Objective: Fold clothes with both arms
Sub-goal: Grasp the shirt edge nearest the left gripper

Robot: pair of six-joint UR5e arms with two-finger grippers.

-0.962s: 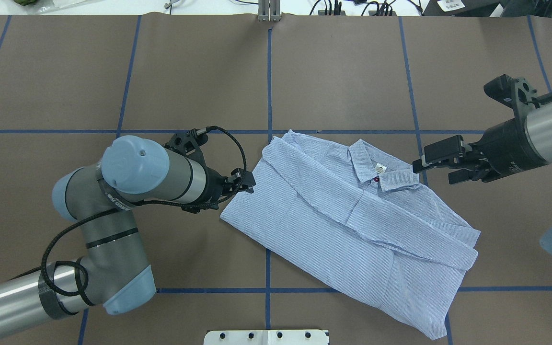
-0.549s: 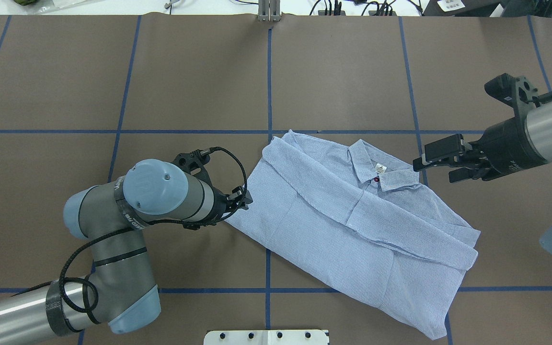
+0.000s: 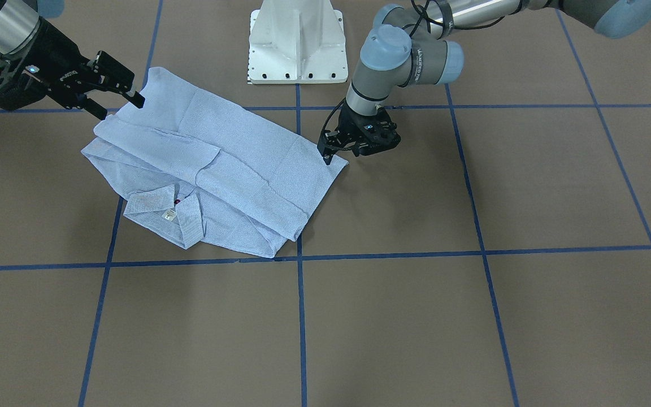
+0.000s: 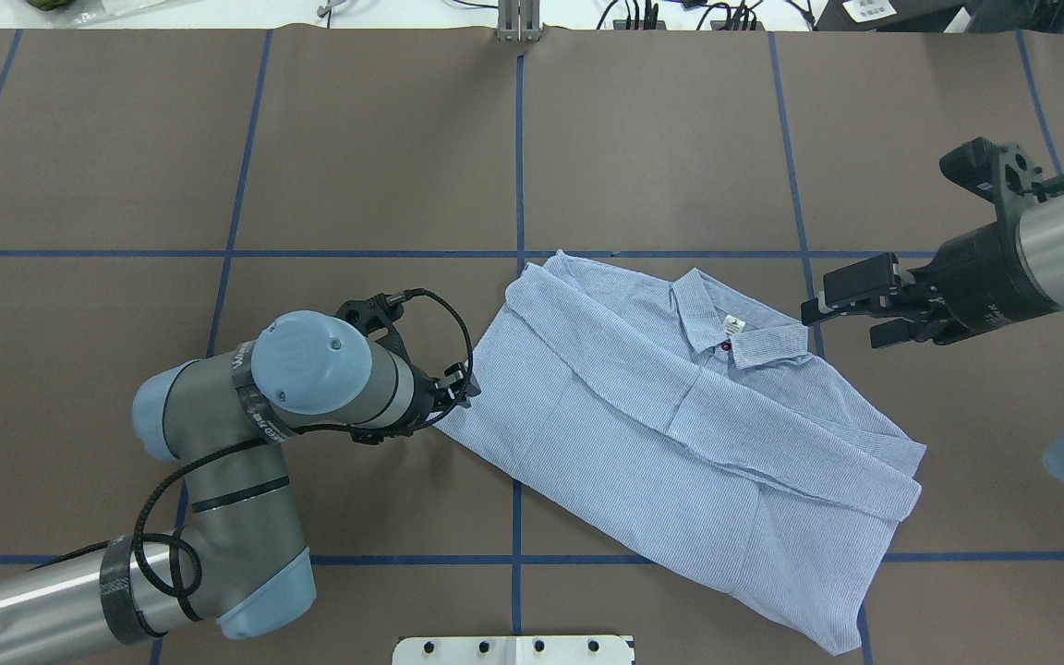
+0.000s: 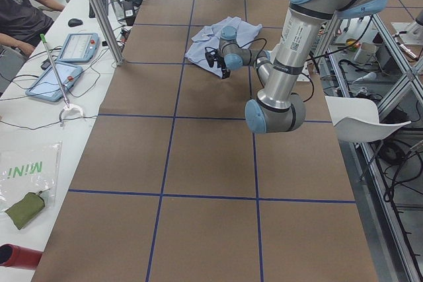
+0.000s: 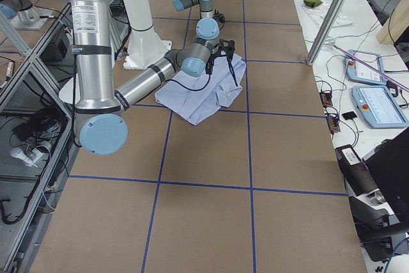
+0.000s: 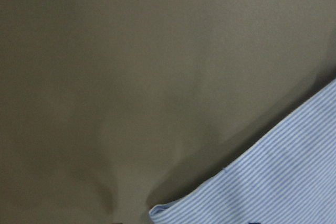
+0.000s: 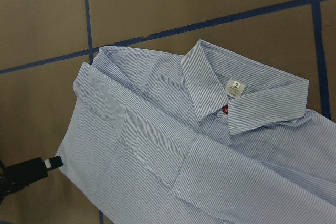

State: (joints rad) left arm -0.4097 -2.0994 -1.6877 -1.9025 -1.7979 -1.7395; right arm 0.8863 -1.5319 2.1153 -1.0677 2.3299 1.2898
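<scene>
The clothes are one light blue striped shirt (image 4: pixel 643 416) lying partly folded across the table's middle, with the collar and white label (image 4: pixel 732 325) facing up. The shirt (image 3: pixel 218 164) also fills the right wrist view (image 8: pixel 173 140). My left gripper (image 4: pixel 460 392) points down at the shirt's left corner (image 7: pixel 283 182) and looks open in the front view (image 3: pixel 339 154), with no cloth in it. My right gripper (image 4: pixel 841 325) hovers open just right of the collar, and in the front view (image 3: pixel 121 107) it holds nothing.
The white pedestal base (image 3: pixel 297 45) stands at the robot's edge of the table. Blue tape lines (image 4: pixel 518 139) grid the brown table top. A person (image 5: pixel 20 4) sits at a side bench with tablets (image 5: pixel 66 47) and cables.
My left arm has swung toward the robot and brought its gripper down to the shirt's left corner. The right gripper has drifted slightly right. The shirt has not moved.
</scene>
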